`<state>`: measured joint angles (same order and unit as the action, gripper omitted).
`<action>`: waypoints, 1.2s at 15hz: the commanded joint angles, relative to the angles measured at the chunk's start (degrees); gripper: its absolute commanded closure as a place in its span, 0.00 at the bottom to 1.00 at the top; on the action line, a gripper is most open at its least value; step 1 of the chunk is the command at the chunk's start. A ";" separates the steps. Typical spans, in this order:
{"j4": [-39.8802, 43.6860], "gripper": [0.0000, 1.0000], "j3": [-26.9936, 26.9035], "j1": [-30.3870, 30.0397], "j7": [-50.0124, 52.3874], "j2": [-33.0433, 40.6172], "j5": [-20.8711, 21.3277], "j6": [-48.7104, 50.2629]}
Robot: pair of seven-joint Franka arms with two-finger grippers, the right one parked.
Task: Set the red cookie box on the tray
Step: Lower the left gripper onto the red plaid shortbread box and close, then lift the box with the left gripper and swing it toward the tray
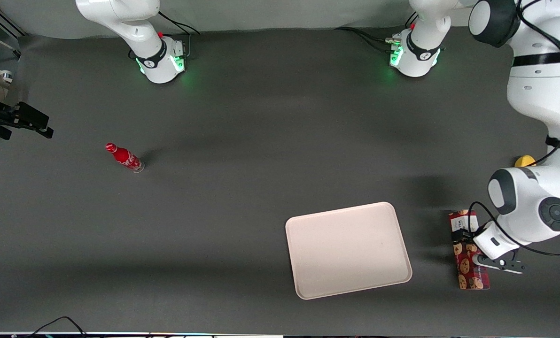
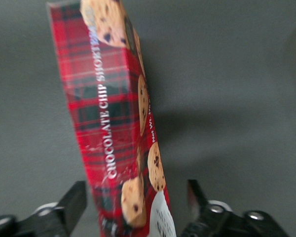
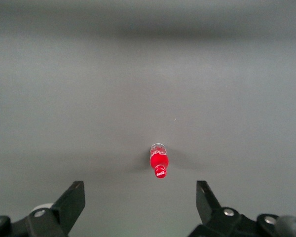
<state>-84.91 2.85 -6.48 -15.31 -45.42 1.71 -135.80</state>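
A long, narrow red plaid cookie box [image 1: 468,251] printed with chocolate-chip cookies lies flat on the dark grey bench [image 1: 242,188] at the working arm's end. The working arm's black two-finger pincer [image 1: 481,257] sits directly over the box's middle. In the wrist view the box [image 2: 116,123] runs lengthwise between the two fingers [image 2: 71,205], which stand apart on either side of it with bare bench showing in each gap, so nothing is clamped.

There is one cookie box. There is one tray [image 1: 348,249], a large flat pale pinkish-white rectangle with rounded corners and a low rim; it lies near the box, toward the bench's middle, apart from it and with nothing on it. One small red bottle [image 1: 124,157] stands well away, toward the parked arm's end. One small yellow object [image 1: 524,161] peeks from under the working arm, farther from the front camera than the box.

The white arm [image 1: 538,141] reaches forward from its base, folds at the elbow, and points its wrist down at the box.
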 commanded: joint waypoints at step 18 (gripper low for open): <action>24.44 1.00 9.69 1.56 31.01 5.95 -0.92 40.87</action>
<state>-61.11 7.04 -5.80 6.08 -40.37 0.72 -96.36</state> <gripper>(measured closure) 0.899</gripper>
